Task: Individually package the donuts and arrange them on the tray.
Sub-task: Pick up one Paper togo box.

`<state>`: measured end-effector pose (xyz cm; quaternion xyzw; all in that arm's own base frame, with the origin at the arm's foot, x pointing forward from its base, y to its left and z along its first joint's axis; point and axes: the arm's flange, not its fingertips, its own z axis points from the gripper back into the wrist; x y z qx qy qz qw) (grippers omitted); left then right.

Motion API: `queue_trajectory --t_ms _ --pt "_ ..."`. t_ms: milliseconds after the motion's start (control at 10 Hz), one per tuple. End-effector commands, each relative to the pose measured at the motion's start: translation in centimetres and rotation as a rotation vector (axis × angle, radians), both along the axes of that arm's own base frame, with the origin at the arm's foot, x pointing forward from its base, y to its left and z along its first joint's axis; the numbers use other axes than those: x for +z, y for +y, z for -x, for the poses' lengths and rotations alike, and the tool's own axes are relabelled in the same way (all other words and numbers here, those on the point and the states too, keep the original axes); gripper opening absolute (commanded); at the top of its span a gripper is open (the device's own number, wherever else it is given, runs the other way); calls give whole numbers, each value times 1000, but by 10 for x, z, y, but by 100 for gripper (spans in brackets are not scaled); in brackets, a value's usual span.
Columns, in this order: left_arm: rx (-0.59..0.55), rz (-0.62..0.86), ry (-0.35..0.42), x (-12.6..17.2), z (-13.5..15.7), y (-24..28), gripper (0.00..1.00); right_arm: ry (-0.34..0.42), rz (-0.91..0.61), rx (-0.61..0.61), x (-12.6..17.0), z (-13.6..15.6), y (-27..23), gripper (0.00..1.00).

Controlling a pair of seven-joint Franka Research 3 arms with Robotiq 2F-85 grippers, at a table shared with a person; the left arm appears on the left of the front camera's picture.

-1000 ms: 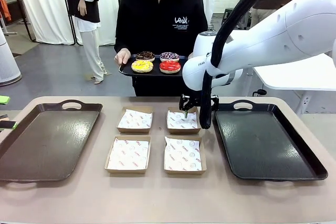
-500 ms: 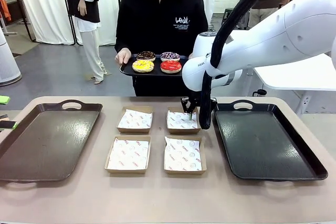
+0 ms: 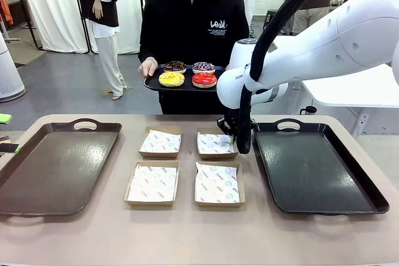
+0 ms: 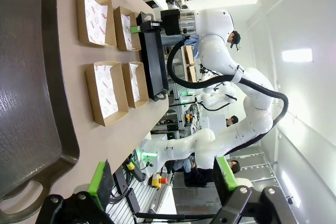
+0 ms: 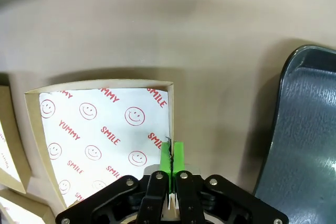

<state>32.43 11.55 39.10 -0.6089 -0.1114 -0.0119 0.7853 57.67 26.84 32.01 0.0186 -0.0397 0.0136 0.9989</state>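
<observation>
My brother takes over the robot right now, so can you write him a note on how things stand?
Right gripper: fingers shut on the side wall of the far right box.
Left gripper: open, holding nothing, by the left tray.
Donuts: all four on the small tray the person holds beyond the table.
Done: four lined boxes set out, none filled.
Left: box each donut, arrange them on a tray.

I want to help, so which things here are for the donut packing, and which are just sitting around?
For the job: the donuts, the person's black tray, four paper-lined boxes, two big trays, and the right end effector, shut on the far-right box.

Just around: the white side table, the white curtain, and the open left end effector.
</observation>
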Motion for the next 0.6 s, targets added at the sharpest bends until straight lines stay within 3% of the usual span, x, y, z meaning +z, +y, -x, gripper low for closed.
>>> queue_trajectory --t_ms 0,200,500 --pt "3 14 -9 2 1 1 100 4 -7 -32 -1 -6 1 0" --pt "3 14 -9 2 1 1 100 37 2 -81 20 5 3 0" --pt "3 14 -9 2 1 1 100 20 55 7 92 26 8 0"
